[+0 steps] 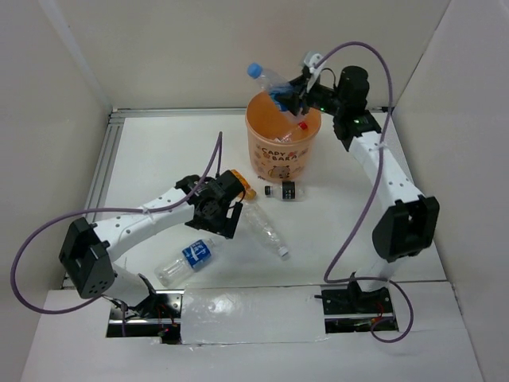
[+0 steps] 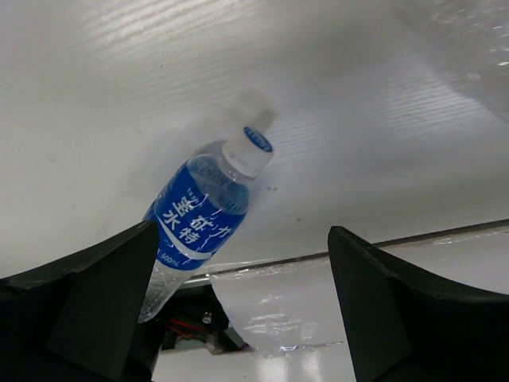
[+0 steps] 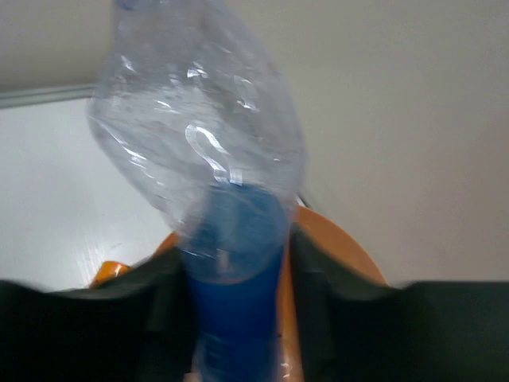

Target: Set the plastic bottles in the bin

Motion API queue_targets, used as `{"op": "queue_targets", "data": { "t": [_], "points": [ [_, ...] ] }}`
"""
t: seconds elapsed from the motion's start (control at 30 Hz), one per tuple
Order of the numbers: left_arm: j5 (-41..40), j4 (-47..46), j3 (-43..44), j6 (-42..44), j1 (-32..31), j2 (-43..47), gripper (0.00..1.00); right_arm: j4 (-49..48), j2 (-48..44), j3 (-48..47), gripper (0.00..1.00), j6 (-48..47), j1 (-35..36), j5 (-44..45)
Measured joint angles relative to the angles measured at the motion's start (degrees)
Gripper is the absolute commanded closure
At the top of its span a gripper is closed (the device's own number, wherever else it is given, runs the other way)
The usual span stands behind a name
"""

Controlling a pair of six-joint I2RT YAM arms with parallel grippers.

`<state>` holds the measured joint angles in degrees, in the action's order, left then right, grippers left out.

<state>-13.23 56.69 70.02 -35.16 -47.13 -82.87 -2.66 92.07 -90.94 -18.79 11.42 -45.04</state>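
The white table [image 1: 159,159] carries everything. The orange bin [image 1: 274,155] stands upright, directly under the right pincer [image 1: 290,95]. In the right wrist view only a piece of its rim [image 3: 342,247] shows behind the fingers.

The right pincer [image 3: 235,270] is opening around a crumpled clear bottle [image 1: 269,79] at the blue label. The long axis of this bottle is tilted. It runs from the pincer up and to the left, and the blue cap is at the end away from the pincer. Only the top view shows that cap; the wrist view cuts it off.

The left pincer [image 1: 219,227] is wide open and holds nothing. A blue-labelled bottle [image 1: 184,261] lies flat on the table, near the pincer but apart from it. Its capped end points toward the pincer. The left wrist view shows the white cap and the label of this bottle [image 2: 203,211] clearly, but one finger hides its bottom.

A plain clear bottle [image 1: 266,231] lies diagonally, just beside the left pincer on its right. An orange bottle [image 1: 237,181] is close behind this pincer; I cannot tell whether they touch. A tiny dark-labelled bottle [image 1: 286,191] lies farther to the pincer's right, at the foot of the bin.
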Motion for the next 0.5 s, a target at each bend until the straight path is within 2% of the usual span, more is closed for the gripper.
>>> {"op": "queue_targets", "data": {
  "t": [0.1,0.13,0.33,0.5],
  "points": [
    [-0.92,3.43,0.11,-1.55,-0.22,-2.19,0.0,-1.36,5.66,-3.67,0.07,1.49,1.84,0.57],
    [-0.98,4.24,0.11,-1.84,-0.28,-2.71,0.0,-1.66,7.13,-4.24,0.03,2.21,2.19,0.9],
    [-1.07,5.97,0.09,-2.54,-1.07,-6.6,0.0,-0.98,10.14,-4.63,0.01,5.33,0.52,0.57],
    [-1.46,5.9,0.09,-1.66,-1.46,-13.22,0.0,-0.68,4.52,-2.21,0.01,7.65,-4.44,-1.57]
  ]
}}
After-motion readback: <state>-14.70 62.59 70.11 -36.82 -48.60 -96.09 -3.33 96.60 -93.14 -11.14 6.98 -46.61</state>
